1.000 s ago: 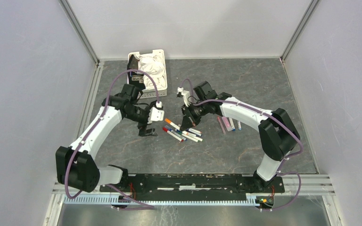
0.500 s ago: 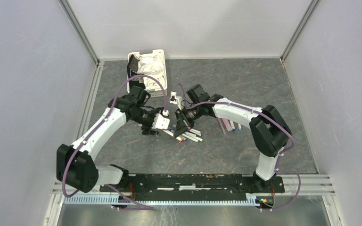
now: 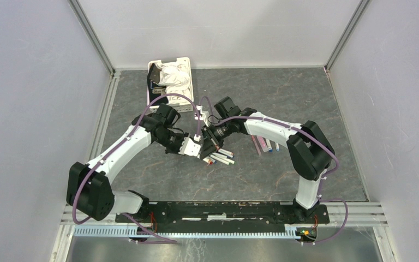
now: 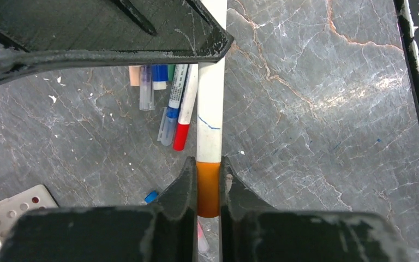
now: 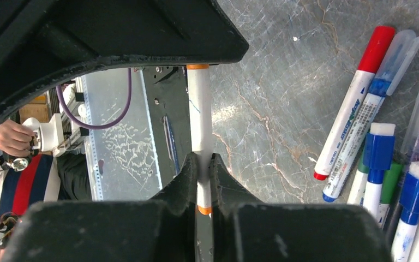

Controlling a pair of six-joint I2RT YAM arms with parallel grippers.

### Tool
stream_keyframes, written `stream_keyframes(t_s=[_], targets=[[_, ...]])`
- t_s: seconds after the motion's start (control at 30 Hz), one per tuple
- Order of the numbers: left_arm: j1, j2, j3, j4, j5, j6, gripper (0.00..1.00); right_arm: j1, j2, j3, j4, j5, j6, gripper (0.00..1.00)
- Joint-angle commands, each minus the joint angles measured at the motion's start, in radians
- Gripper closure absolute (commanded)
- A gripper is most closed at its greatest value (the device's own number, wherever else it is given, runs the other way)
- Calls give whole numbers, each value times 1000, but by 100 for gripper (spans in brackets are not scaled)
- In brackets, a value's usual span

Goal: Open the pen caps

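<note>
A white-barrelled pen is held between both grippers above the table. My left gripper is shut on its orange pen cap, both fingers pressed against the cap's sides. In the right wrist view my right gripper is shut on the white barrel near its orange tail end. From above, the left gripper and the right gripper meet tip to tip at the table's middle. Several capped pens lie just below them.
A red-capped pen and blue-capped pens lie side by side right of the right gripper. A loose blue cap rests on the table. More pens lie further right. A white slotted basket with cloth stands at the back.
My left gripper was already beside the pen held by the right gripper and has closed from wide open onto its orange cap. The right arm shifted slightly left.
</note>
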State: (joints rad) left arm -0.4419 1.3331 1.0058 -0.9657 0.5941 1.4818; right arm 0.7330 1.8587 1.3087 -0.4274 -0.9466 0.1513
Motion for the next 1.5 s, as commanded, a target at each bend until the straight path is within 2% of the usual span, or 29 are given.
stream_keyframes(t_s=[0.0, 0.1, 0.17, 0.3, 0.53, 0.6, 0.73, 0.87, 0.97, 1.1, 1.23, 1.37, 1.47], targets=[[-23, -13, 5, 15, -13, 18, 97, 4, 12, 42, 22, -23, 14, 84], [-39, -18, 5, 23, 0, -10, 98, 11, 14, 28, 115, -38, 93, 63], [-41, -18, 9, 26, 19, -27, 98, 18, 19, 15, 206, -55, 166, 58], [-41, -24, 25, 27, 45, -58, 98, 37, 54, 23, 306, -70, 252, 57], [-41, -31, 36, 39, 44, -81, 98, 59, 97, 56, 284, -73, 246, 58], [-41, -30, 37, 42, 43, -83, 98, 58, 101, 51, 275, -71, 234, 62], [-41, -26, 38, 41, 14, -73, 98, 54, 95, 60, 215, -50, 194, 100], [-16, -15, 34, 42, -106, -34, 98, 31, 55, 17, 168, -49, 144, 100], [65, 13, 50, 38, -161, 28, 98, 12, 16, -32, 114, -41, 83, 100], [196, 62, 106, 32, -165, 85, 98, -16, -39, -115, 94, -26, 47, 100], [229, 84, 107, 61, -173, 96, 98, -43, -66, -149, 75, -9, 29, 100], [229, 101, 74, 133, -129, 47, 98, -83, -92, -146, 37, 75, 12, 100], [231, 150, 61, 229, -136, -40, 98, -129, -124, -145, 3, 248, 18, 100]])
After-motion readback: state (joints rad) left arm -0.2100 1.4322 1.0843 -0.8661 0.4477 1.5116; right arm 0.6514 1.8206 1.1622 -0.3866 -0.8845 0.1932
